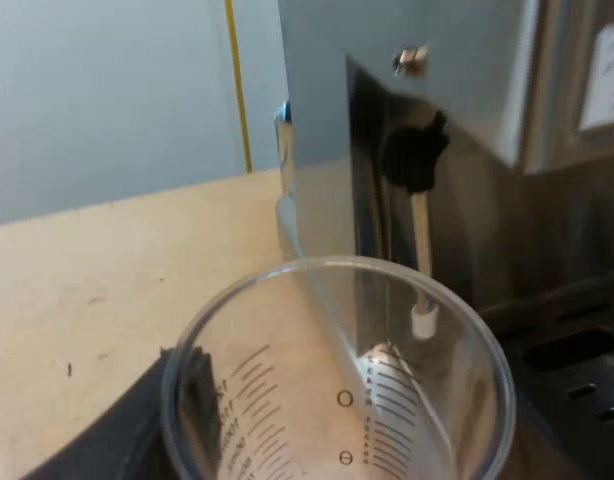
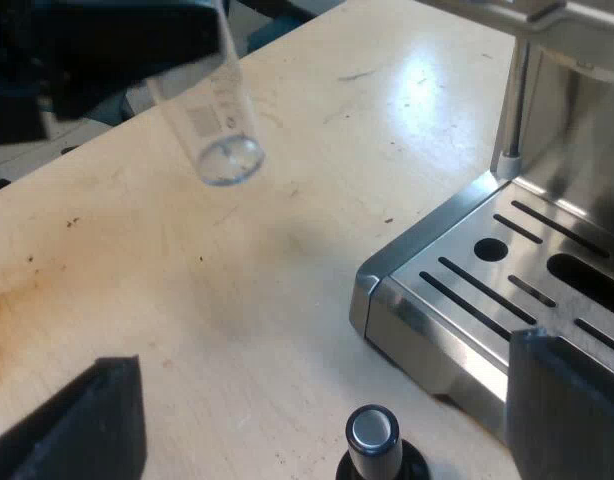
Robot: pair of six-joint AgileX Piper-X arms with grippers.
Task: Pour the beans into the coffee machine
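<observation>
Left hand [image 1: 332,430] is clenched on the glass [image 2: 225,125], one black finger [image 1: 137,425] pressed against its wall. The glass is up off the counter [image 2: 237,290], its base hanging free over bare wood. From the left wrist, its rim sits close to the machine [image 1: 467,110], just in front of the wand [image 1: 421,250]. Over to the right hand [image 2: 327,410]: released, fingers spread wide, hovering low over the counter. The tamper [image 2: 373,440] stands between them, silver end up, just beside the corner of the tray [image 2: 427,290].
</observation>
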